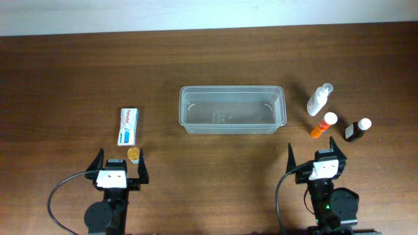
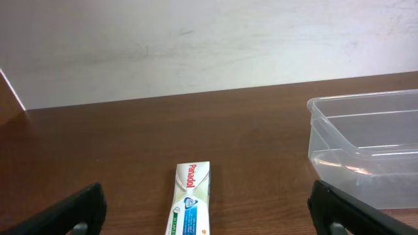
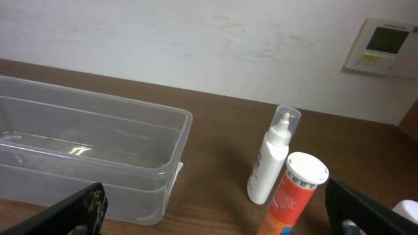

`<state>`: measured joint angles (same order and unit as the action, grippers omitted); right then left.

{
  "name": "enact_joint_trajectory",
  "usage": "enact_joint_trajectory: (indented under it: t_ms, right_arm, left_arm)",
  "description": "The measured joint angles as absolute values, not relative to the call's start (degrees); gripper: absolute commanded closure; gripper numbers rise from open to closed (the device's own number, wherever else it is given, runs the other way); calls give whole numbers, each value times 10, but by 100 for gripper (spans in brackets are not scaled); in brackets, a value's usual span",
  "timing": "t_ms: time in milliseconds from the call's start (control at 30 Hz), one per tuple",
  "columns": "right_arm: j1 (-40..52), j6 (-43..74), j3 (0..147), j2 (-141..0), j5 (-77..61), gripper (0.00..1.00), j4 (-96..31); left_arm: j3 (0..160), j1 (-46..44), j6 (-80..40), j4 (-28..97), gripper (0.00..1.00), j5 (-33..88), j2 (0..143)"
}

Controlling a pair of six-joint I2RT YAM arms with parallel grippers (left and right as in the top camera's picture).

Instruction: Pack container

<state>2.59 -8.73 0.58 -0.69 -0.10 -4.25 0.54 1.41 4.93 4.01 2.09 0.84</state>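
The clear plastic container (image 1: 232,109) stands empty at the table's middle; it also shows in the left wrist view (image 2: 366,147) and the right wrist view (image 3: 91,156). A white Panadol box (image 1: 128,126) lies to its left, straight ahead of my open left gripper (image 1: 119,164) and also in the left wrist view (image 2: 191,202). A white spray bottle (image 1: 319,100), an orange tube (image 1: 323,125) and a small dark bottle (image 1: 358,130) stand to the container's right. My right gripper (image 1: 315,155) is open and empty just short of the orange tube (image 3: 290,196).
A small round gold item (image 1: 133,153) lies between the left gripper's fingers, near the right one. A white wall runs behind the table's far edge. A wall control panel (image 3: 385,46) shows in the right wrist view.
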Motion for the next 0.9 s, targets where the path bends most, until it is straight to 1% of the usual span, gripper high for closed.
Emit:
enact_joint_trajectory:
  t_ms: [233,367,433,600,700,900]
  right_arm:
    - [26,-51,33,-8,-3,2,-75]
    - [26,-44,96,-26,-3,2,-115]
    - [26,-40,138,-58,-3,2,-132]
    - [26,-30,220,-160,-3,2,-162]
    - [26,-28,292,-252,-2,2,-205]
    - [26,-8,473,-439,-3,2,-382]
  left_arm:
    - [9,14,49,44,1,21,8]
    - [43,14,49,50,1,21,18]
    - [73,14,49,50,1,21,39]
    - [171,14,49,62,1,20,144]
    - [259,14,49,104,1,21,245]
    - [428,15,49,246,1,33,430]
